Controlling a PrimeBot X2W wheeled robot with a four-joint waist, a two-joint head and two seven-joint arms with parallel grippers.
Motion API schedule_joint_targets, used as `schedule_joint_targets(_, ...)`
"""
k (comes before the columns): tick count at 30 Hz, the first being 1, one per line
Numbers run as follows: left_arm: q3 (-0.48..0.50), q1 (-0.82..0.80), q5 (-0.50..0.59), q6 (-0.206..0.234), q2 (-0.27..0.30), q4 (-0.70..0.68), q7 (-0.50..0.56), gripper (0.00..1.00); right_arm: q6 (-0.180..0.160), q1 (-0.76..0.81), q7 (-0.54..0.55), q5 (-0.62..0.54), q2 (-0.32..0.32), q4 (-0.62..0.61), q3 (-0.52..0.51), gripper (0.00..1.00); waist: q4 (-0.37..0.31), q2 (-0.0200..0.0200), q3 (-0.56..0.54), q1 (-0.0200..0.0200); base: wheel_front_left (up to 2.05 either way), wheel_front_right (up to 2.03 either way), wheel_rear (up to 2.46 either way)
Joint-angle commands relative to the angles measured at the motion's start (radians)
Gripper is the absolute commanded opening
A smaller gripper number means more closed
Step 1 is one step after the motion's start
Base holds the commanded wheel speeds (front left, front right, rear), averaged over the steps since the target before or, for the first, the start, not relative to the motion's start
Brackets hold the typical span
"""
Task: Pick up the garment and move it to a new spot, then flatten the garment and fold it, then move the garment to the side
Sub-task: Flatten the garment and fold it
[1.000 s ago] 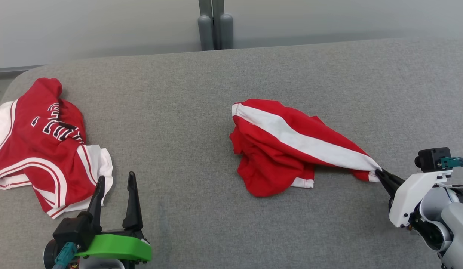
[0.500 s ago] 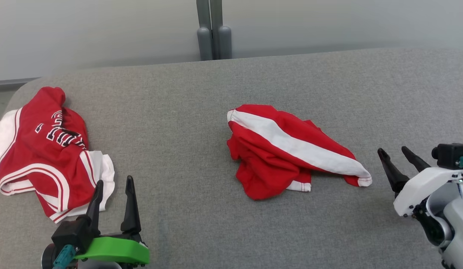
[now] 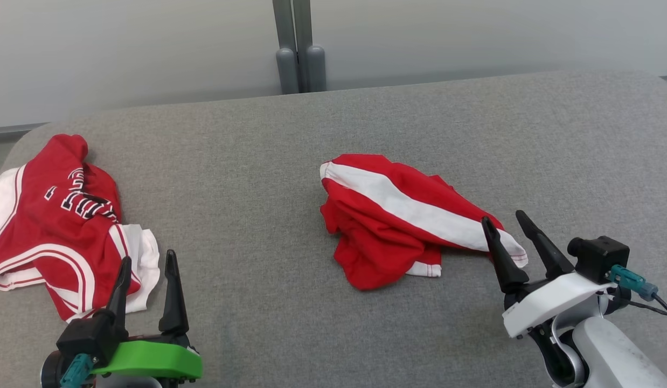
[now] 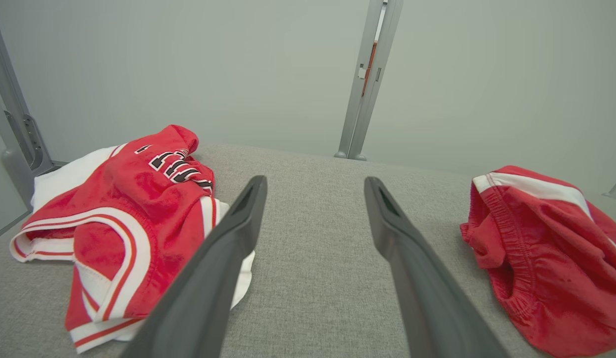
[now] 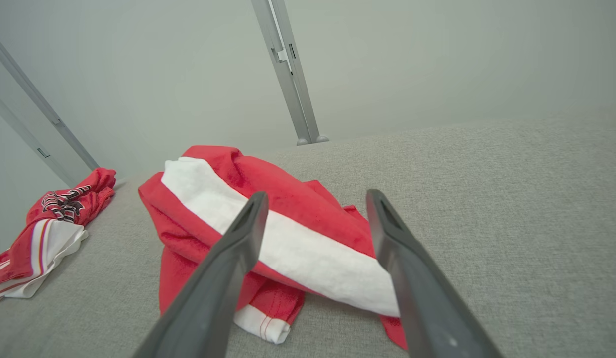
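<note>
The garment (image 3: 409, 226), red shorts with a broad white stripe, lies crumpled near the middle of the grey cloth-covered surface (image 3: 258, 161). Its elastic waist is bunched toward my left, and the striped end tapers toward my right. A red-and-white jersey (image 3: 58, 226) with dark lettering lies in a heap at the far left edge of the surface, well apart from the garment. Behind the surface is a plain pale wall (image 3: 473, 32), with a grey metal post (image 3: 293, 48) standing against it near the centre. My left jaws are spread wide and hold nothing. They point up at the lower left, just beside the jersey's white hem. My right jaws are also spread and hold nothing. Their tips frame the tapered striped end of the garment, though I cannot tell whether they touch the cloth. A second ago my right jaws were pressed together on that striped corner, pulling it taut toward my right. They have since let go and opened fully, and the corner now lies slack on the surface. My head view has shifted a little since then. The jersey lies as it did, and my left jaws have stayed open.
</note>
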Motion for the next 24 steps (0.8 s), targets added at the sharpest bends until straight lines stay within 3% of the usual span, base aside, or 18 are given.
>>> schedule_joint_targets(1,-0.002,0.0,0.006,0.007,0.009,-0.009,0.006,1.0,0.0,0.012,-0.004,-0.013,0.005,-0.009,-0.006,1.0,-0.003,0.0,0.005,0.0,0.0,0.0,0.0)
schedule_joint_targets(8,-0.067,-0.09,-0.028,-0.042,0.016,-0.037,0.147,1.0,0.0,0.012,-0.004,-0.029,0.005,-0.018,-0.032,1.0,-0.014,0.0,0.029,0.0,0.0,0.0,0.0)
schedule_joint_targets(14,-0.165,-0.254,-0.191,-0.097,0.067,0.002,0.459,1.0,0.0,-0.021,-0.004,-0.031,0.0,-0.016,-0.03,1.0,-0.053,0.0,0.051,0.0,0.0,0.0,0.0)
schedule_joint_targets(19,-0.262,-0.411,-0.414,-0.103,0.186,-0.004,0.749,1.0,0.0,-0.051,-0.004,-0.029,0.007,-0.022,-0.032,1.0,-0.113,0.0,0.084,0.0,0.0,0.0,0.0)
schedule_joint_targets(24,-0.31,-0.526,-0.563,-0.104,0.285,0.007,0.915,1.0,0.0,-0.074,-0.004,-0.022,0.024,-0.035,-0.039,1.0,-0.18,0.0,0.136,0.0,0.0,0.0,0.0)
